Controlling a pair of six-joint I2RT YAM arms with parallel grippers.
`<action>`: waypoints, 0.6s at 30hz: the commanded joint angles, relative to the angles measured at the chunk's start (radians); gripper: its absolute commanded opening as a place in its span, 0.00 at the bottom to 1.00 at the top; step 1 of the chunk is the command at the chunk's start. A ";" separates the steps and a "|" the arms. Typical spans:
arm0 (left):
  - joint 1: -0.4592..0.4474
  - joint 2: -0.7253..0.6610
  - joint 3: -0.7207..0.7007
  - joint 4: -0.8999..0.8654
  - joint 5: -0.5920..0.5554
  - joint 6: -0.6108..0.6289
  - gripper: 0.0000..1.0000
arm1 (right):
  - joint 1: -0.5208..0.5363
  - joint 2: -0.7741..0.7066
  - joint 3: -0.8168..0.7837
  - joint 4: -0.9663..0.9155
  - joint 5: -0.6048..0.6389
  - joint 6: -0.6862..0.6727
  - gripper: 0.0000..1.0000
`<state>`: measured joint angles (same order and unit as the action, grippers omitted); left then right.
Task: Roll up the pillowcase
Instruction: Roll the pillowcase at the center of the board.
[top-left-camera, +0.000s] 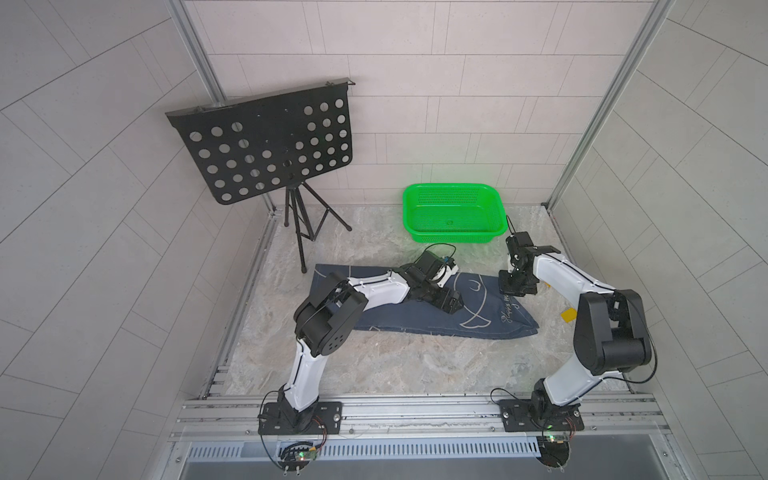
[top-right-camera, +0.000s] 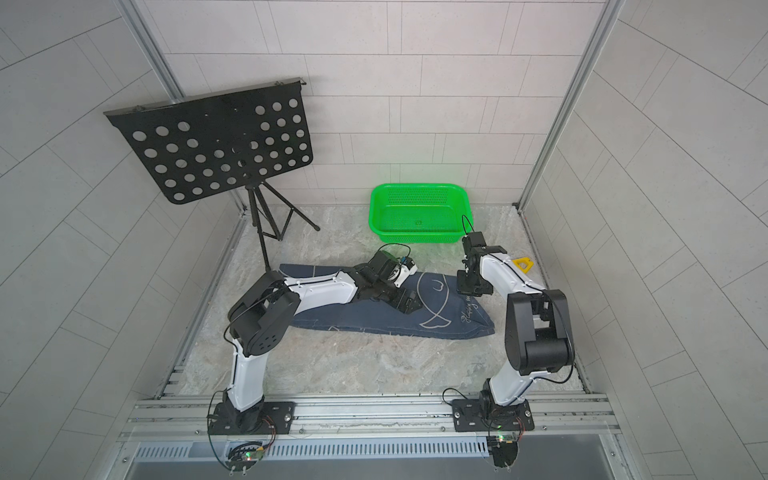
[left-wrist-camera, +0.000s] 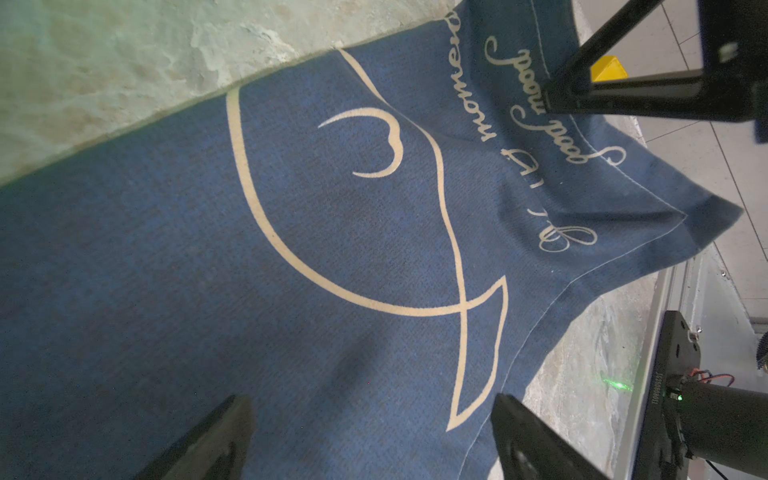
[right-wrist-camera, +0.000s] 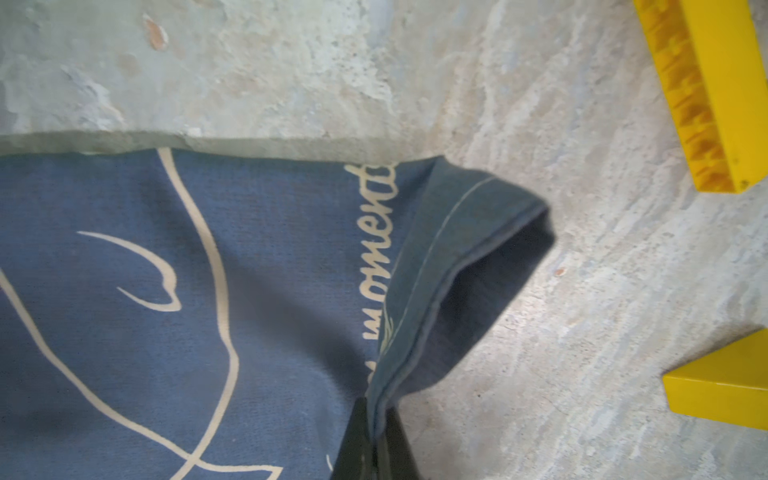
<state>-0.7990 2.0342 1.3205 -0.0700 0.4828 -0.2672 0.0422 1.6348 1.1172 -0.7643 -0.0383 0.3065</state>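
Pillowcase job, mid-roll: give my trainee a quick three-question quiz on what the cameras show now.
1. True or false: the right gripper is shut on an edge of the pillowcase.
2. Pick one. The left gripper is: A) open over the cloth; B) shut on a corner of it; C) holding a yellow block.
3. Fill in: the basket behind the pillowcase is ___ in colour.
Key: 1 true; 2 A; 3 green.

Locate the black perforated music stand (top-left-camera: 266, 145) on its tripod at the far left corner of the marbled tabletop (top-left-camera: 374, 365). You will see a green perforated basket (top-left-camera: 453, 188) against the back wall, right of centre. Two yellow pieces (right-wrist-camera: 723, 95) (right-wrist-camera: 727, 386) lie apart on the tabletop.
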 joint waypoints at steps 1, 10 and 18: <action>0.004 -0.060 -0.003 -0.019 -0.013 0.022 0.97 | 0.029 0.014 0.030 -0.026 -0.006 0.038 0.02; 0.018 -0.116 -0.045 -0.022 -0.023 0.017 0.97 | 0.106 0.072 0.049 0.008 -0.037 0.073 0.03; 0.027 -0.153 -0.095 -0.026 -0.030 0.016 0.96 | 0.138 0.122 0.055 0.058 -0.068 0.102 0.05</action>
<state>-0.7776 1.9175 1.2449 -0.0799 0.4652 -0.2638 0.1722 1.7420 1.1625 -0.7250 -0.0929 0.3824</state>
